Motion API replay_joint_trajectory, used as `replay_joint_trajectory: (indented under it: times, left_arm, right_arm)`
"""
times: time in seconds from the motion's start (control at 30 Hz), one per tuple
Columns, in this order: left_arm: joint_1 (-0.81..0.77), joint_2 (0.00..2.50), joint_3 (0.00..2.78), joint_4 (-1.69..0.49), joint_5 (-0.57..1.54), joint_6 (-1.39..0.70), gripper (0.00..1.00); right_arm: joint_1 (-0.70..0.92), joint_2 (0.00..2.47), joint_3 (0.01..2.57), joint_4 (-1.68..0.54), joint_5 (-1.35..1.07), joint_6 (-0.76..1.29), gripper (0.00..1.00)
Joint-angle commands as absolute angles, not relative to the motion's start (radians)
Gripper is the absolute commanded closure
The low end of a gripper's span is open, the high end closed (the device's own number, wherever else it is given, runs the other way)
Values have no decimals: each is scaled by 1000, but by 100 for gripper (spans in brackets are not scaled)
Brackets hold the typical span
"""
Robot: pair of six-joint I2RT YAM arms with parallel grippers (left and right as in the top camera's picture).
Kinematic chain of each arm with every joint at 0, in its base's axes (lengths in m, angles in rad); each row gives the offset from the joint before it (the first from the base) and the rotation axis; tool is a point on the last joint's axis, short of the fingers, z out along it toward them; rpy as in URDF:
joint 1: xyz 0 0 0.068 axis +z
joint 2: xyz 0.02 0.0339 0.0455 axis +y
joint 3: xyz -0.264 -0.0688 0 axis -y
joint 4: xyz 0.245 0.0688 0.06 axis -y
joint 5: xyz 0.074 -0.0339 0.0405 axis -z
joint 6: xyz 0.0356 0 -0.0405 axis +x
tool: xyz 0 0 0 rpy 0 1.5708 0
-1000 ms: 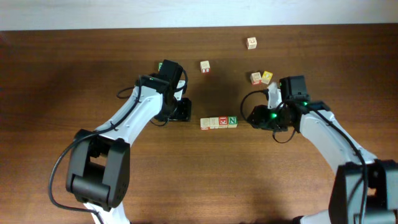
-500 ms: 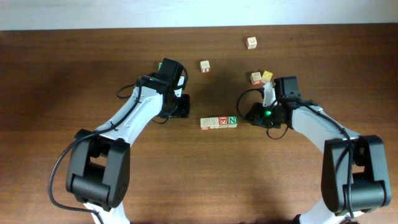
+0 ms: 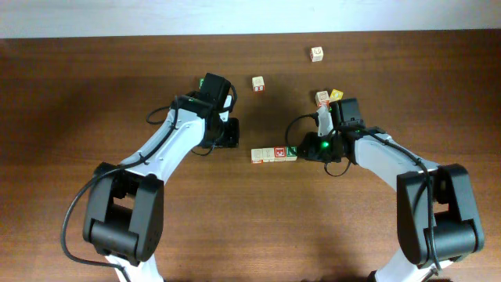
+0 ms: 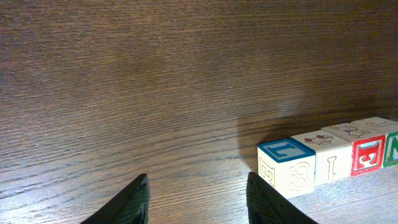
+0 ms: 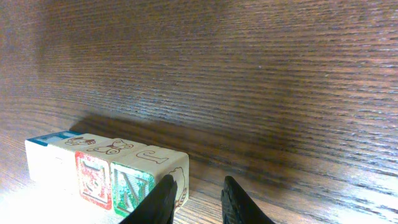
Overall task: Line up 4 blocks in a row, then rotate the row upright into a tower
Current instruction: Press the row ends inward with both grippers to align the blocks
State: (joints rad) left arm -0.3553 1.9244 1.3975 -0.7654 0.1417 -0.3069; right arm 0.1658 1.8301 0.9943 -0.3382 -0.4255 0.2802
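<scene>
The four blocks lie in one row mid-table: a blue-topped pale cube (image 3: 257, 156) (image 4: 286, 165), a beige one (image 3: 268, 155) (image 4: 323, 155), a red-lettered one (image 3: 279, 154) (image 5: 94, 177), and the green "N" cube (image 3: 290, 152) (image 5: 134, 186) at the right end. My right gripper (image 3: 307, 149) (image 5: 198, 183) is low at that end. Its jaws are narrowly open with nothing between them, and the left finger (image 5: 163, 196) lies against the N cube's end face. My left gripper (image 3: 227, 139) (image 4: 198, 180) hovers open over bare wood, just left of the row.
Loose cubes lie farther back: one (image 3: 257, 83) behind the row, one (image 3: 316, 53) at the far back right of centre, and a red-marked cube (image 3: 322, 97) beside a yellow-faced one (image 3: 337, 95) just behind my right wrist. A green-edged cube (image 3: 201, 81) peeks out by my left arm.
My right gripper slid left up to the N cube and narrowed its jaws. The row's right end shifted slightly. The left gripper closed a little and stayed in place.
</scene>
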Motion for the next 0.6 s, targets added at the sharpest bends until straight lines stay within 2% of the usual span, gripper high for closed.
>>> replay_joint_trajectory:
  times: [0.0,0.13,0.23,0.37,0.57]
  left_arm:
    - [-356,1921,1388,-771,134,-315,52]
    - [-356,1921,1388,-798,150,-315,59]
    - [-355,1921,1388,-790,199,-315,70]
    - [-356,1930,1388,-773,267,-323,98]
    - [-355,1993,1388,-767,356,-345,100]
  right_arm:
    - [171,1841,986,-336,-437,278,74]
    - [170,1841,986,-336,-435,294,74]
    - [170,1841,986,-337,-442,297,74]
    - [170,1841,986,-339,-442,296,77]
    - [170,1841,986,-339,-442,296,89]
